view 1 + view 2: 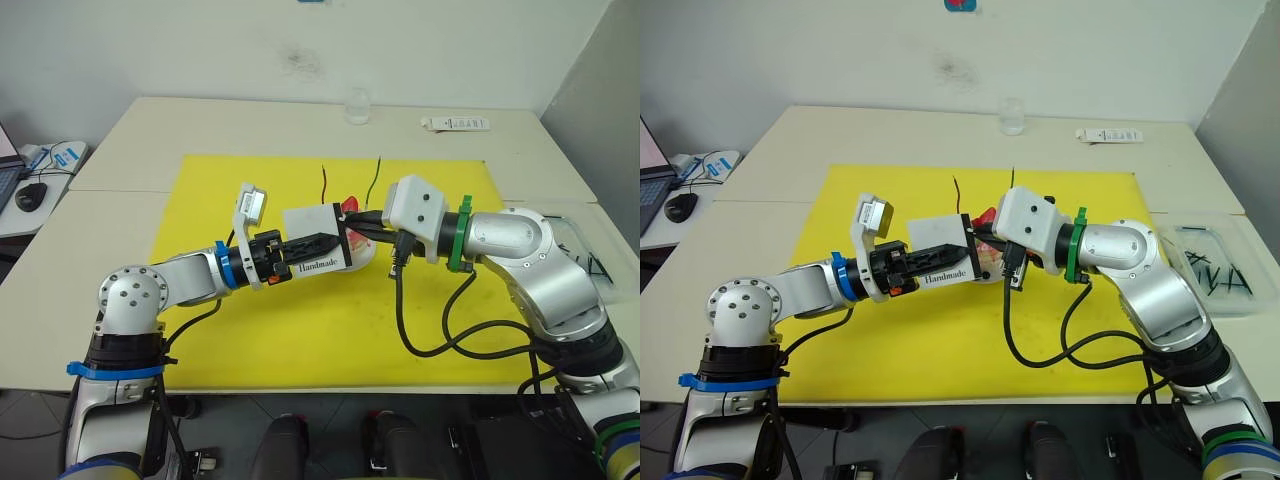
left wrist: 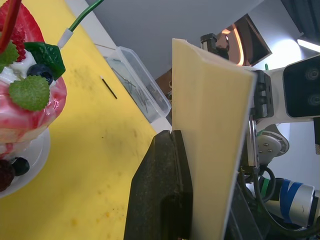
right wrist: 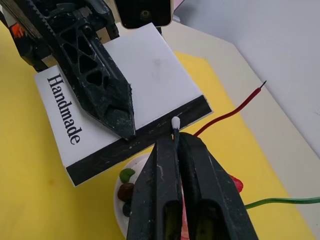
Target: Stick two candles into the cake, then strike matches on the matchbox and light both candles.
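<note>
My left gripper point(image 1: 335, 241) is shut on the white matchbox point(image 1: 318, 236), printed "Handmade", and holds it tilted in the air just over the cake. The pink cake point(image 2: 25, 100) with its strawberry sits on a small white plate point(image 3: 120, 206) on the yellow mat. A red candle point(image 3: 235, 111) and a green candle point(image 3: 280, 201) stand stuck in it, unlit. My right gripper point(image 3: 175, 142) is shut on a match point(image 3: 175, 131). The match's white head touches the matchbox's dark side edge.
A yellow mat point(image 1: 300, 330) covers the table's middle. A clear box point(image 1: 1215, 265) of dark sticks stands at the right. One loose match point(image 2: 108, 87) lies on the mat. A glass point(image 1: 358, 105) and a white remote point(image 1: 455, 124) sit at the back.
</note>
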